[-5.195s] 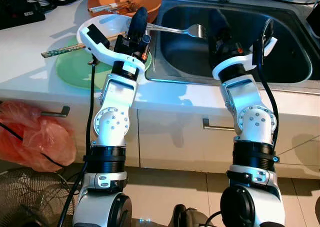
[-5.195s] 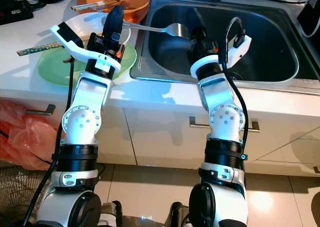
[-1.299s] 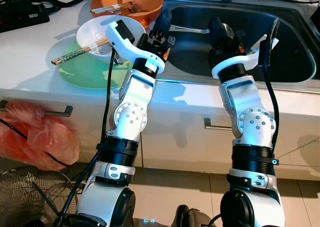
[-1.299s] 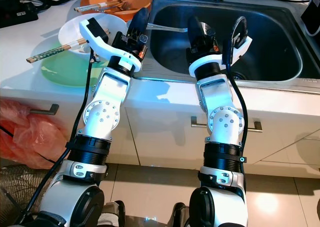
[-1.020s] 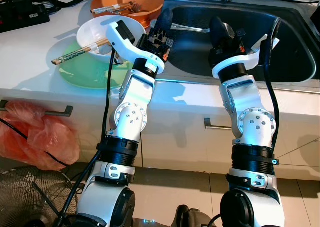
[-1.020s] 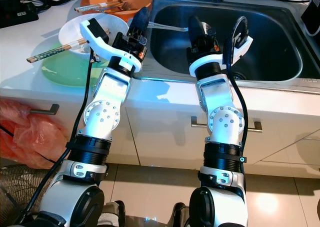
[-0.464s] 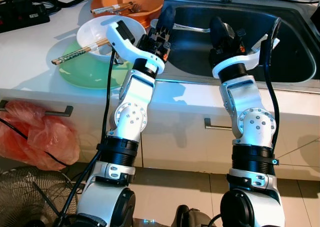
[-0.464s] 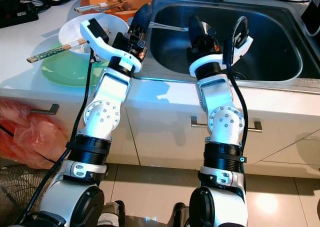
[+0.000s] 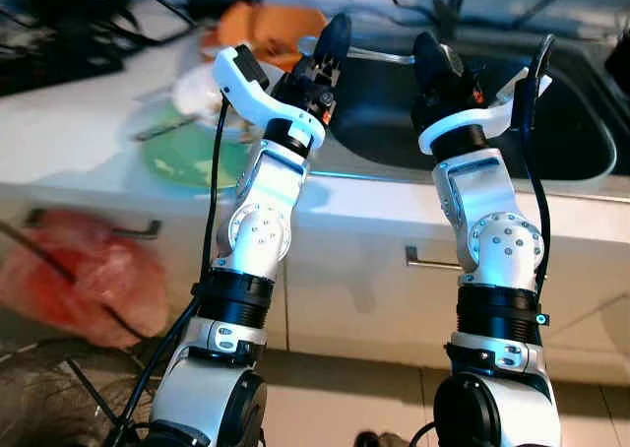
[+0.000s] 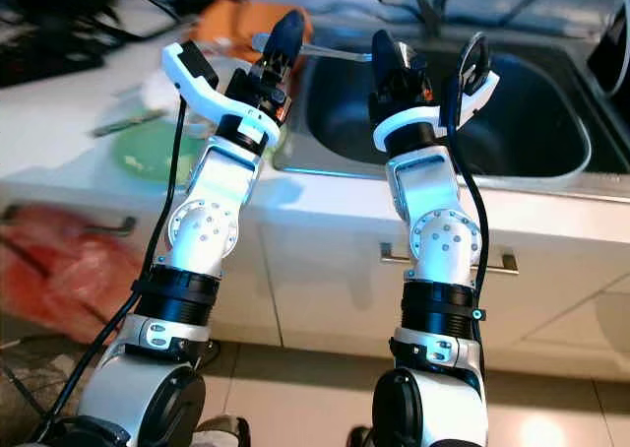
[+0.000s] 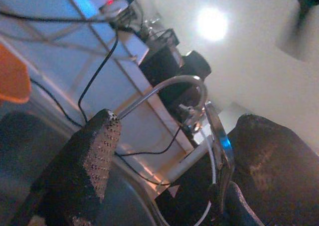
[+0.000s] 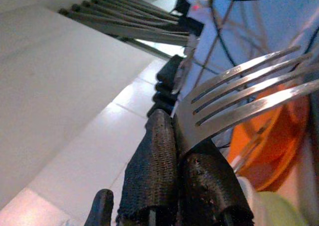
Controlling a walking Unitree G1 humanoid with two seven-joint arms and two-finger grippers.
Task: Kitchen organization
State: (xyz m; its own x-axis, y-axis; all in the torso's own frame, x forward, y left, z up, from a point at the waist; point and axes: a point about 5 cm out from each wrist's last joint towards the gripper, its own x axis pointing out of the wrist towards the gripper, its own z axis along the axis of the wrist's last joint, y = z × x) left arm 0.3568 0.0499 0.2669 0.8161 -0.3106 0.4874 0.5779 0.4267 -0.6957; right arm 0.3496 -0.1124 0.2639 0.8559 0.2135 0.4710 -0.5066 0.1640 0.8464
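The main risk, as I judge it, is the silver metal fork (image 9: pixel 374 55) slipping or swinging. The right gripper (image 12: pixel 177 151) is pinching it only near the head, just below the tines, so the long handle is hanging out unsupported to the left. A quick turn of that wrist could lever the fork loose and send it clattering into the stainless steel sink (image 9: pixel 581 161), which is lying directly underneath. The head views are blurring, which suggests the robot's body is moving, and that is adding to the chance of a jolt.

A second risk is the left gripper (image 9: pixel 335 33). Its two black fingers are standing well apart in its own wrist view, and the fork handle is passing right by them. If that arm is pulling away carelessly, a finger could snag the handle and twist it out of the right gripper's hold. Whether the handle is touching a left finger cannot be told.

The fork is lying roughly level above the near-left part of the sink, bridging the two grippers: tines at the right gripper, which is closing firmly on it, and the handle tip reaching just left of the left gripper, towards the round orange bowl (image 9: pixel 266 24) on the far-left counter.
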